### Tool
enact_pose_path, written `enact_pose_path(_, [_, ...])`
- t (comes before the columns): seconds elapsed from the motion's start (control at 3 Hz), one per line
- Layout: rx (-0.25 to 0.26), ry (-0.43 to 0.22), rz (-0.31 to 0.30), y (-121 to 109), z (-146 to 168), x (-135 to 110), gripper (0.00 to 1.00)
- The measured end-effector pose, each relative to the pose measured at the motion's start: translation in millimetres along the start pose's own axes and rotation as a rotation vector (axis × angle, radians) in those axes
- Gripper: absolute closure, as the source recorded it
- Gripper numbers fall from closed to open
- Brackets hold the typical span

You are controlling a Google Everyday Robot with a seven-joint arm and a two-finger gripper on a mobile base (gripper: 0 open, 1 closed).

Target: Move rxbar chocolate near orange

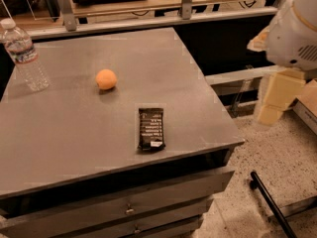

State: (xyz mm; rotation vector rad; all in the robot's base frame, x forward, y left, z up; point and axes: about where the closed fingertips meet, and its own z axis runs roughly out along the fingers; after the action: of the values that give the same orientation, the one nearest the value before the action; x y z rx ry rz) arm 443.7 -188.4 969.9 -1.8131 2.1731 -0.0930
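Rxbar chocolate (151,129) lies flat on the grey cabinet top (64,133), front-right area, pointing front-to-back. Orange (106,79) sits behind-left of it, apart. Water bottle (24,53) upright at far left edge. Gripper (275,99) hangs off to the cabinet's right, over the floor; it is fully open.

The end effector (271,110) hangs beyond the right side of the bench (74,133), and its arm (297,29) is cut off by the right edge. Left of it, the white text on the rxbar chocolate (151,129) is too small to read. Below it, a black bar (267,197) runs out of the bottom edge.
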Motion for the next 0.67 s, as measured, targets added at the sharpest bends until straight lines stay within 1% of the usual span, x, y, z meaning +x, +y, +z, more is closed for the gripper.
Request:
enact_pose_path(0.33, [-0.031, -0.042, -0.114, -0.4, 17.8, -52.8, 0.0])
enact_pose_path(0.67, [-0.104, -0.085, -0.226, 3.0, 46.7, -116.5, 0.0])
